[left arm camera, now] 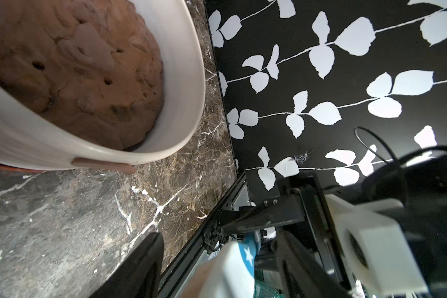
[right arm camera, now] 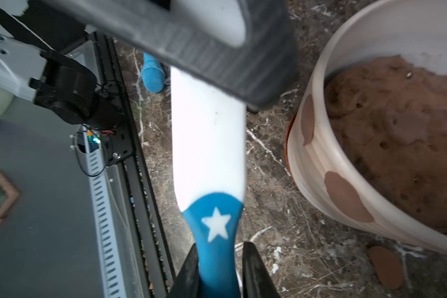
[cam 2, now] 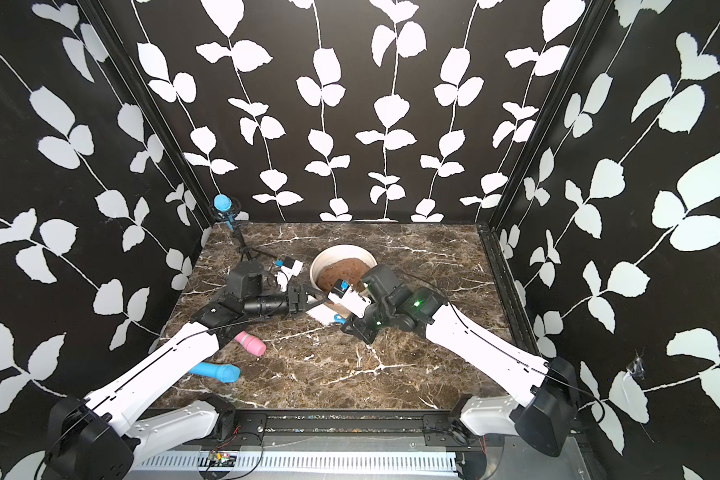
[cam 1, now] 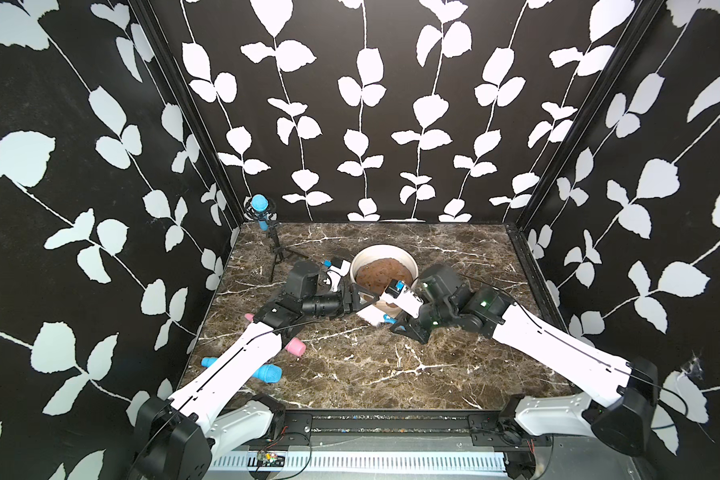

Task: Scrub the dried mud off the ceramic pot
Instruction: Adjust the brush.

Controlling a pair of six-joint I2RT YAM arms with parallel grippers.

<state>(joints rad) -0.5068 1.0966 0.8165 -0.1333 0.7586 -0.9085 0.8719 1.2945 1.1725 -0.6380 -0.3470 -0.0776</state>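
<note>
Looks like brush handover: right gripper (right arm camera: 221, 246) pinches the blue handle of the white plastic brush (right arm camera: 207, 144), left gripper (cam 1: 366, 304) spread about its head; next, bristles must press the reddish-brown dried mud ovals (right arm camera: 343, 196) on the near wall of the cream ceramic pot (cam 1: 385, 248) just beyond.

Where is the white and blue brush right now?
In both top views the brush is mid-table, just in front of the ceramic pot, its blue handle held by the right gripper.

No readable text; a white star (right arm camera: 216, 224) marks the brush handle (right arm camera: 217, 260).
</note>
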